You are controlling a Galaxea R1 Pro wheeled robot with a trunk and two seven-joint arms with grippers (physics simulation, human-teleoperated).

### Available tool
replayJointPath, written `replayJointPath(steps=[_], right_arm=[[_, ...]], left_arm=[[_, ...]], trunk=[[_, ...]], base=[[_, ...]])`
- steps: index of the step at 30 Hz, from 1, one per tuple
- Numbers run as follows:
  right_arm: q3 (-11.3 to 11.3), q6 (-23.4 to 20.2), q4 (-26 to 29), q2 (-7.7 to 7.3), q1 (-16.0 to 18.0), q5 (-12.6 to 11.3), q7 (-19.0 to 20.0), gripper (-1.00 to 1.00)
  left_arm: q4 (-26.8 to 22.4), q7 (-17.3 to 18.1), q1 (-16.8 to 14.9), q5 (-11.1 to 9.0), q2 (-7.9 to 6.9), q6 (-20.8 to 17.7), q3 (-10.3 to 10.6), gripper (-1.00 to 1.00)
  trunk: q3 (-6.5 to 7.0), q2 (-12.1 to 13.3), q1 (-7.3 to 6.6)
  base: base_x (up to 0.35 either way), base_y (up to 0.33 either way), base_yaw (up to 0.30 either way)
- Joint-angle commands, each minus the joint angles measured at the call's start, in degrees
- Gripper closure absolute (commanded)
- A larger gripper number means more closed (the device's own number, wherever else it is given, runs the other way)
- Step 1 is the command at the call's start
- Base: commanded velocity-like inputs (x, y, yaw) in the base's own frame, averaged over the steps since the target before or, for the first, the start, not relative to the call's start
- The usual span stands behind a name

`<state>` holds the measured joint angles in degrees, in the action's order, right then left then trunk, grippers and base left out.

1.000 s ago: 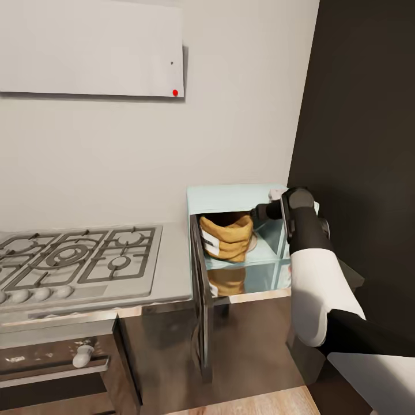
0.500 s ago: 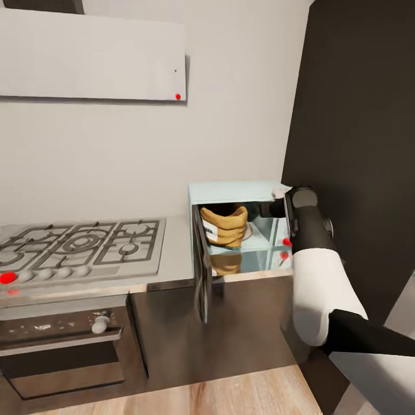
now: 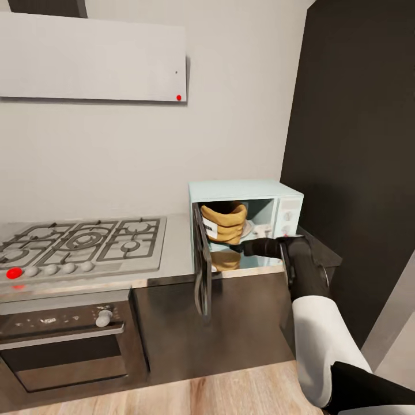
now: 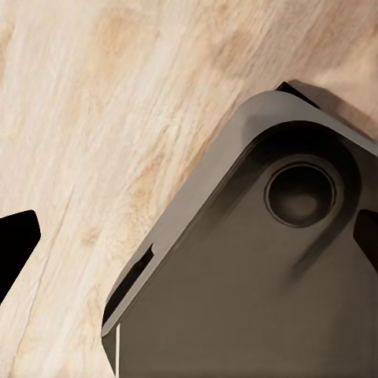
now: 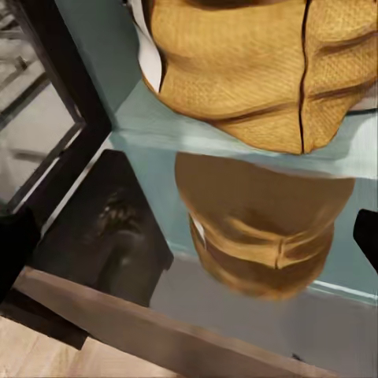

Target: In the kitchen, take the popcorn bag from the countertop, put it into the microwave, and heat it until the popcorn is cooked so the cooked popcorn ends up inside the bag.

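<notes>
The squat tan-brown paper popcorn bag (image 3: 226, 221) is sitting inside the mint-blue microwave (image 3: 248, 191), at eleven o'clock from the right end effector (image 3: 244, 248), whose opening cannot be judged.

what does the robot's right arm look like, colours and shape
In the head view the right arm has a smooth rounded white shell in the middle, with black sections above and below it. Its wrist end is dark grey to black, a rounded joint narrowing to a slim black part. No cables or markings show.

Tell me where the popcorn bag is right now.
In the head view, the popcorn bag sits inside the open microwave, right of the stove, just beyond the right claw.
</notes>
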<state>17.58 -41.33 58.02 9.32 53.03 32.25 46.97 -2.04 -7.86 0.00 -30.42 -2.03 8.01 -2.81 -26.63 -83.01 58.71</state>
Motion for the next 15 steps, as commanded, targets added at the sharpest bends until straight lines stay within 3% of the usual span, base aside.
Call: replayJointPath(steps=[1, 3, 5, 6, 7, 9, 15], right_arm=[[0.41, 0.01, 0.07, 0.08, 0.03, 0.11, 0.75, -1.0], [0.89, 0.84, 0.1, 0.17, -0.03, -0.76, 0.96, -1.0], [3.33, 8.39, -0.03, 0.57, -0.73, -3.93, 0.67, -1.0], [4.32, 14.46, -0.35, 0.68, -2.16, -6.65, 0.36, -1.0], [4.85, 20.08, -0.27, 0.68, -4.04, -9.27, -0.4, -1.0], [5.22, 26.42, -0.45, 0.68, -7.19, -12.28, -2.31, -1.0], [5.35, 29.15, -1.22, 0.68, -8.57, -13.32, -3.91, -1.0]], left_arm=[[-0.07, -0.13, 0.0, 0.19, 0.01, 0.07, -0.27, -1.0], [-0.07, -0.13, 0.0, 0.19, 0.01, 0.07, -0.27, -1.0], [-0.07, -0.13, 0.0, 0.19, 0.0, 0.07, -0.3, -1.0], [-0.07, -0.13, 0.0, 0.19, -0.01, 0.07, -0.3, -1.0], [-0.07, -0.13, 0.0, 0.19, 0.0, 0.07, -0.29, -1.0], [-0.07, -0.13, 0.0, 0.19, 0.01, 0.07, -0.33, -1.0], [-0.07, -0.13, 0.0, 0.19, 0.01, 0.07, -0.36, -1.0]], trunk=[[-0.06, -0.03, 0.0], [-0.06, -0.03, 0.0], [-0.06, -0.03, 0.0], [-0.06, -0.03, 0.0], [-0.06, -0.03, 0.0], [-0.06, -0.03, 0.0], [-0.06, -0.03, 0.0]], base=[[0.0, 0.0, 0.0], [0.0, 0.0, 0.0], [0.0, 0.0, 0.0], [0.0, 0.0, 0.0], [0.0, 0.0, 0.0], [0.0, 0.0, 0.0], [0.0, 0.0, 0.0]])
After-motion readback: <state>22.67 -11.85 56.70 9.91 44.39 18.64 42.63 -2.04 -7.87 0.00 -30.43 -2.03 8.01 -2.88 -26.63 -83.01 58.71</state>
